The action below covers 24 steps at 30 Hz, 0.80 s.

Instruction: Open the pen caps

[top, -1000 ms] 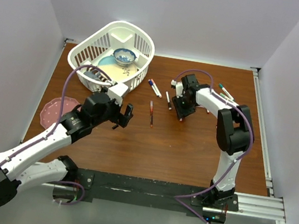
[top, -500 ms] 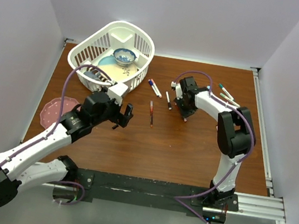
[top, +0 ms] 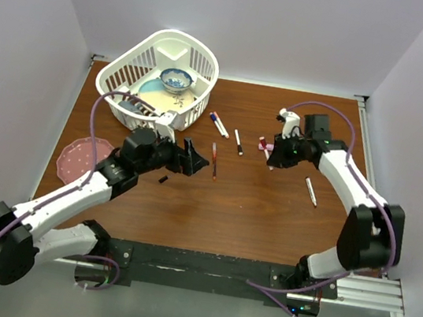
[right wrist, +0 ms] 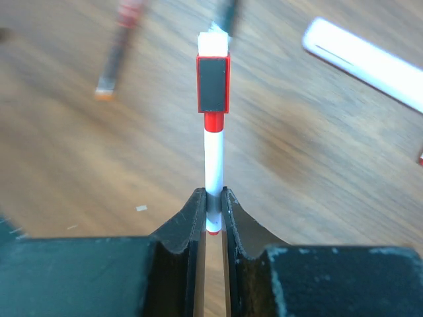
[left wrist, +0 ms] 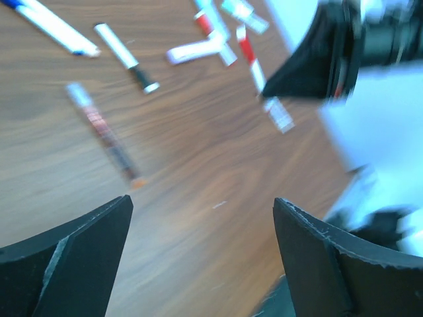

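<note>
Above the bench (top: pixel 251 212): right end effector (right wrist: pixel 213 198) pinching one white pen (right wrist: pixel 213 158), red cap (right wrist: pixel 213 82) at its far end; left end effector (left wrist: pixel 201 201) spread wide over loose pens (left wrist: pixel 106 135).

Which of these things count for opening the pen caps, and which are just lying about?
Job: red-capped pen in the right fingers; blue-tipped pen; black-tipped pen; dark pen.
Lying about: white basket; bowl inside it; pink plate.
</note>
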{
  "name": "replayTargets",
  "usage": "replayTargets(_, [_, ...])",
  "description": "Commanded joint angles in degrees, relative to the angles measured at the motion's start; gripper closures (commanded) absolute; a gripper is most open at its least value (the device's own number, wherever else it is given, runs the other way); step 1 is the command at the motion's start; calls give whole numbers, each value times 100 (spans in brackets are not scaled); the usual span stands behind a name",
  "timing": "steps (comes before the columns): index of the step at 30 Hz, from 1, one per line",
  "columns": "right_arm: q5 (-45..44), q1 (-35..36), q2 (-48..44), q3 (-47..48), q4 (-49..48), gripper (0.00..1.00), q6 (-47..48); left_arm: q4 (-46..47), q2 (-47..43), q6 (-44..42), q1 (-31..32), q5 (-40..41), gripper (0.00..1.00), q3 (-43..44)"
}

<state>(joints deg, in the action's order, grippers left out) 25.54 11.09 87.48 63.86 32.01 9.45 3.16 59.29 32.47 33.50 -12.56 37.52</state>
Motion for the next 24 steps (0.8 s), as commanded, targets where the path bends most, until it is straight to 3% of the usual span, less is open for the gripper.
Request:
replayTargets(1, [2041, -19, -643, -277, -257, 100, 136, 1959, 399, 2525, -27, -195, 10, 53])
replayTargets(2, [2182, -19, -714, -286, -318, 100, 101, 2021, 608, 3041, -1, -12, 13, 106])
replayTargets(7, [2718, -19, -917, -409, -502, 100, -49, 2189, 1260, 3915, 174, 279, 19, 615])
replayTargets(16, [3036, -19, -1146, -470, -652, 100, -321, 2058, 2315, 3688, 895, 947, 23, 1608])
replayTargets(24, [2930, -11, -1190, -479, -687, 100, -383, 907, 2921, 3258, 1273, 1897, 32, 2636])
